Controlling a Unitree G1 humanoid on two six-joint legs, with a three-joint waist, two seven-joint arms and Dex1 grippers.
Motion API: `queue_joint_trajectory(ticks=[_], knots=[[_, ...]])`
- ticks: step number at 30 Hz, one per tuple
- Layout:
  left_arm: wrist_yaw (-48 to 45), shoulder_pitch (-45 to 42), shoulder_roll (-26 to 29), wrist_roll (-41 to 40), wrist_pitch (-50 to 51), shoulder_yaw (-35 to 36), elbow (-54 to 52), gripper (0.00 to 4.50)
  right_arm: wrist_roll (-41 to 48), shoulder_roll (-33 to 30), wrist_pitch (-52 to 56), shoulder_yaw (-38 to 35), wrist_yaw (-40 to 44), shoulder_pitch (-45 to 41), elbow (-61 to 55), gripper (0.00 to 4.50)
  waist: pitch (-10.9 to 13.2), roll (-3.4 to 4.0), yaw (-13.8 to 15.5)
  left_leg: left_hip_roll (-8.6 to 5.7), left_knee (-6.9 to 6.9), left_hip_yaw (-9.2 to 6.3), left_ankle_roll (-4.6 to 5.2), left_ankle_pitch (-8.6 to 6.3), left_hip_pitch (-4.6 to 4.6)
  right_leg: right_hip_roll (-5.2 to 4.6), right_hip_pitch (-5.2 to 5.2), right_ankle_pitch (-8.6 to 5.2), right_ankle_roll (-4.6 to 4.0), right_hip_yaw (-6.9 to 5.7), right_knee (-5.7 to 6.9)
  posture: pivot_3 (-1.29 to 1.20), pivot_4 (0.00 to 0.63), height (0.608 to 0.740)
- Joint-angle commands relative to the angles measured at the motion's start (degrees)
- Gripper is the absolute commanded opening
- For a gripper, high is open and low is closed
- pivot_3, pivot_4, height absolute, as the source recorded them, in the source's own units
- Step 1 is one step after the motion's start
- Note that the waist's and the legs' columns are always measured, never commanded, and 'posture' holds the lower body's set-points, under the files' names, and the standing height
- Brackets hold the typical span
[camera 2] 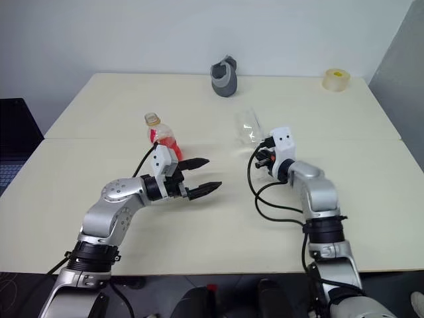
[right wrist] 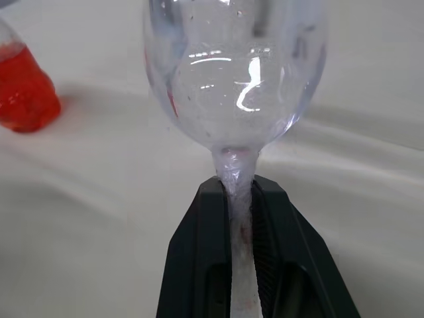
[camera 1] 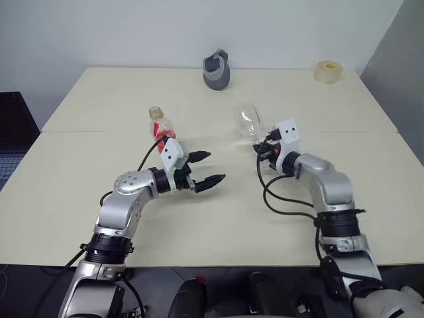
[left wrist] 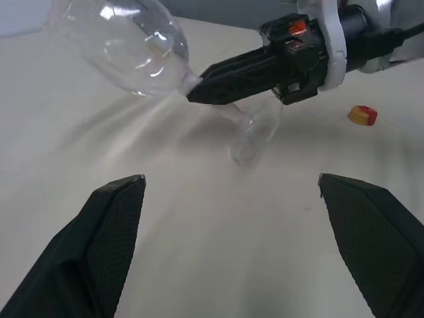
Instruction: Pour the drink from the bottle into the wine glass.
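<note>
The small clear bottle (camera 1: 161, 126) stands upright at the table's middle left with the red-orange drink (right wrist: 23, 89) in its lower part and its neck uncapped. My left gripper (camera 1: 213, 167) is open just in front and to the right of it, holding nothing. The wine glass (camera 1: 246, 121) leans tilted, its bowl (left wrist: 126, 40) empty and its foot (left wrist: 255, 129) low near the table. My right gripper (right wrist: 235, 182) is shut on the glass's stem just under the bowl.
A dark grey jug (camera 1: 216, 69) stands at the table's far edge, and a roll of tape (camera 1: 328, 71) at the far right corner. A yellow-and-red cap (left wrist: 362, 115) lies on the table to the right of the right gripper.
</note>
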Motion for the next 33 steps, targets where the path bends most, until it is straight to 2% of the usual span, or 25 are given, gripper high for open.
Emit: queue_joint_trajectory(ticks=[1,6,10,17,28,33], knots=[[-0.65,-2.35,1.34,-1.74,1.00,1.95,-2.05,4.50,0.31,2.98,-8.91,-0.08,-3.96,-0.14,1.18,0.16,0.00,0.00,0.01,0.00,-0.01,0.02,-0.01,0.00,-0.01,0.00,-0.01,0.00,0.00,-0.01,-0.01,0.00,0.150,0.740],[-0.53,-3.59,1.85,-2.23,2.23,2.07,-2.41,4.50,0.02,5.83,-18.28,0.07,-6.60,-0.37,7.48,0.16,0.00,0.00,0.08,-0.04,0.00,0.06,-0.02,0.01,-0.03,-0.02,0.00,0.00,0.00,0.01,-0.06,0.00,0.150,0.740],[-0.20,-3.92,1.75,-2.32,3.35,1.67,-3.69,4.50,-0.22,5.34,-22.68,1.07,-5.88,1.63,9.37,0.16,0.00,0.00,0.08,-0.03,0.00,0.07,-0.02,0.01,-0.02,-0.02,0.00,0.00,0.00,0.01,-0.06,0.00,0.150,0.740],[-1.10,-4.07,1.81,-2.78,4.78,1.55,-4.44,4.50,3.33,3.97,-18.68,2.62,-2.62,8.25,1.73,0.16,0.00,0.00,0.36,-0.03,0.01,0.03,-0.01,0.01,-0.02,-0.02,0.03,0.00,0.00,0.02,-0.07,0.00,0.150,0.740],[-4.97,-3.77,3.18,-4.05,6.94,0.31,-5.89,4.50,1.85,1.06,-23.55,7.75,-0.05,20.08,-6.83,0.16,-0.01,-0.01,0.45,-0.02,0.01,0.00,-0.01,0.01,0.04,-0.02,0.10,-0.02,0.00,0.01,-0.09,0.00,0.150,0.740],[-6.04,-3.44,3.60,-4.32,7.32,0.13,-6.47,4.50,2.67,0.02,-23.89,7.90,0.51,23.32,-9.28,0.16,-0.03,-0.05,0.50,-0.05,0.01,-0.08,-0.01,0.00,0.13,-0.02,0.25,-0.04,-0.01,0.01,-0.13,0.00,0.150,0.740]])
